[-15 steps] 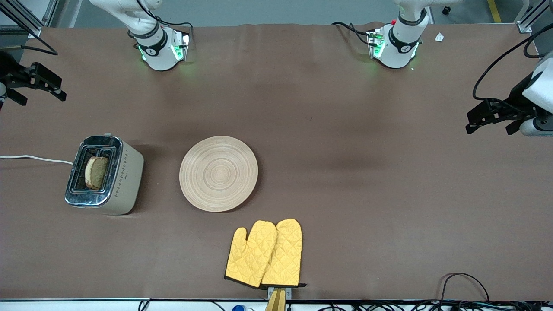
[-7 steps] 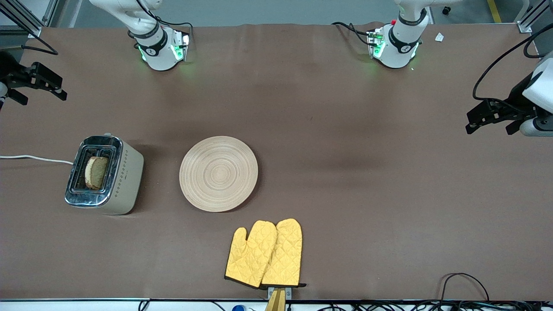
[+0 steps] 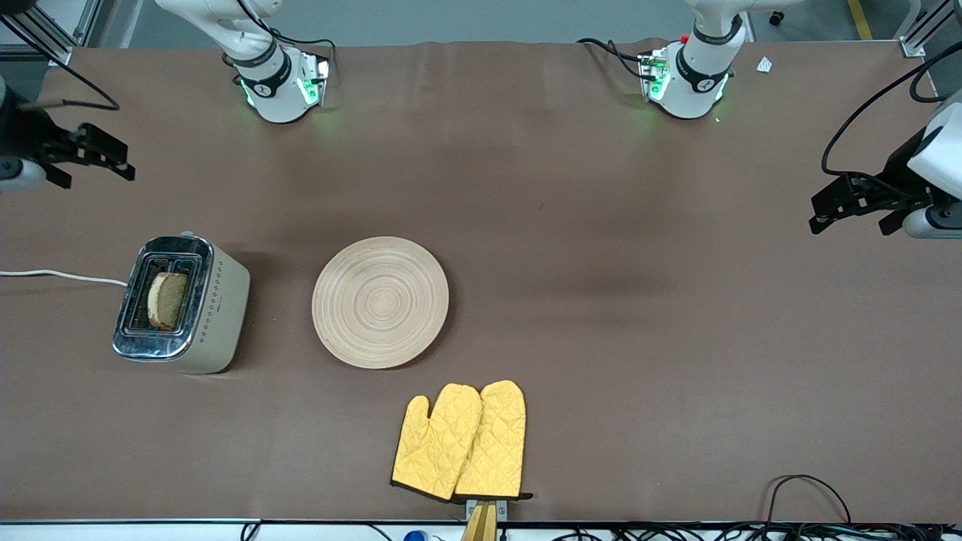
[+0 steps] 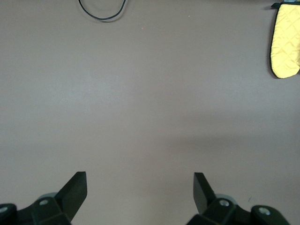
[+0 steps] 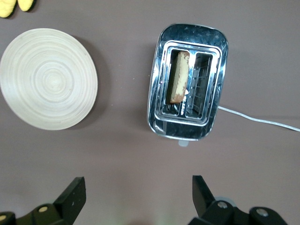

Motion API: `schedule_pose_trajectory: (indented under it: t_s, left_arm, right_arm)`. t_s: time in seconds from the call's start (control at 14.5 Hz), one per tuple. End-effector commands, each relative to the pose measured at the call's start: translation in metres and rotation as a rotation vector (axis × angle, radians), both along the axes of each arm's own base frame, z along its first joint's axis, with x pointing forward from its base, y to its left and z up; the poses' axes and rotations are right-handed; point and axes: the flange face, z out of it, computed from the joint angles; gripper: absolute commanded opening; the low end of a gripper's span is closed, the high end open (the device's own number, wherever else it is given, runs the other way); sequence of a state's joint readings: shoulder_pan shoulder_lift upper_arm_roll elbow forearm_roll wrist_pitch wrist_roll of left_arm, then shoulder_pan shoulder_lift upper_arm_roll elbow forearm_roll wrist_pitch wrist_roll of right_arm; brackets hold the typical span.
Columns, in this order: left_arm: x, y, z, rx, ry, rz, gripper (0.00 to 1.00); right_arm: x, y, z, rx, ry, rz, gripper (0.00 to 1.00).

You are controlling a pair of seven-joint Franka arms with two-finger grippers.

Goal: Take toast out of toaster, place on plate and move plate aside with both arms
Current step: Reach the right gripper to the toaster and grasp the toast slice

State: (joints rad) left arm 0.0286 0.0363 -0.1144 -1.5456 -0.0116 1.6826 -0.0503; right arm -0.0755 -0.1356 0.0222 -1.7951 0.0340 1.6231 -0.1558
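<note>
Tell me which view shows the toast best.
The right wrist view: it looks straight down on the toast standing in one slot of the toaster. The front view shows it small and slantwise. The left wrist view misses it.

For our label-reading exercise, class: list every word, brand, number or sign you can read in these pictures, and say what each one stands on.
No text can be read anywhere in these pictures.
Beige toaster with chrome top: a row of small dark marks along its side, too small to read.
White robot arm bases: small dark round marks, too blurred to read.
Round pale wooden plate, yellow quilted oven mitts and speckled brown toast slice: no writing.
</note>
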Motion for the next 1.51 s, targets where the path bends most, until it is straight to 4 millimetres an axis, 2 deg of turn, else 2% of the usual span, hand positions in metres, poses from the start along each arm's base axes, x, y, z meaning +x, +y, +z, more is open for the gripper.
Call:
schedule_pose_trajectory:
  t_s: [0.0, 0.21, 0.28, 0.34, 0.62, 0.83, 0.96, 1.1, 1.24, 1.31, 1.38, 1.44]
  left_arm:
    - [0.002, -0.002, 0.004, 0.018, 0.006, 0.011, 1.0]
    - [0.002, 0.001, 0.003, 0.018, 0.009, 0.014, 1.0]
    - [0.002, 0.002, 0.003, 0.02, 0.009, 0.015, 1.0]
    - [0.002, 0.001, 0.003, 0.018, 0.007, 0.014, 1.0]
    - [0.002, -0.001, 0.003, 0.018, 0.007, 0.012, 1.0]
    - [0.002, 0.001, 0.003, 0.018, 0.007, 0.014, 1.0]
    - [0.002, -0.001, 0.003, 0.018, 0.007, 0.011, 1.0]
    - [0.001, -0.001, 0.004, 0.018, 0.006, 0.011, 1.0]
    - [0.002, -0.001, 0.003, 0.018, 0.007, 0.011, 1.0]
    - [0.002, -0.001, 0.003, 0.018, 0.007, 0.011, 1.0]
    - [0.002, -0.001, 0.003, 0.018, 0.007, 0.011, 1.0]
    - [0.002, -0.001, 0.003, 0.018, 0.007, 0.011, 1.0]
  right_arm:
    - [0.011, -0.01, -0.042, 0.001, -0.01, -0.022, 1.0]
    - [0.033, -0.018, -0.085, -0.015, 0.003, -0.027, 1.0]
    - [0.04, -0.031, -0.101, -0.023, 0.004, -0.045, 1.0]
    - [0.043, -0.04, -0.113, -0.025, 0.004, -0.06, 1.0]
    - [0.052, -0.056, -0.162, -0.039, -0.027, -0.079, 1.0]
    - [0.052, -0.056, -0.192, -0.04, -0.037, -0.079, 0.99]
    - [0.056, -0.057, -0.21, -0.039, -0.032, -0.077, 0.93]
    - [0.057, -0.057, -0.215, -0.043, -0.025, -0.072, 0.68]
    - [0.058, -0.055, -0.217, -0.046, -0.02, -0.066, 0.27]
    - [0.058, -0.054, -0.218, -0.047, -0.019, -0.062, 0.1]
    - [0.058, -0.054, -0.22, -0.047, -0.016, -0.065, 0.02]
    - [0.06, -0.056, -0.219, -0.047, -0.018, -0.065, 0.01]
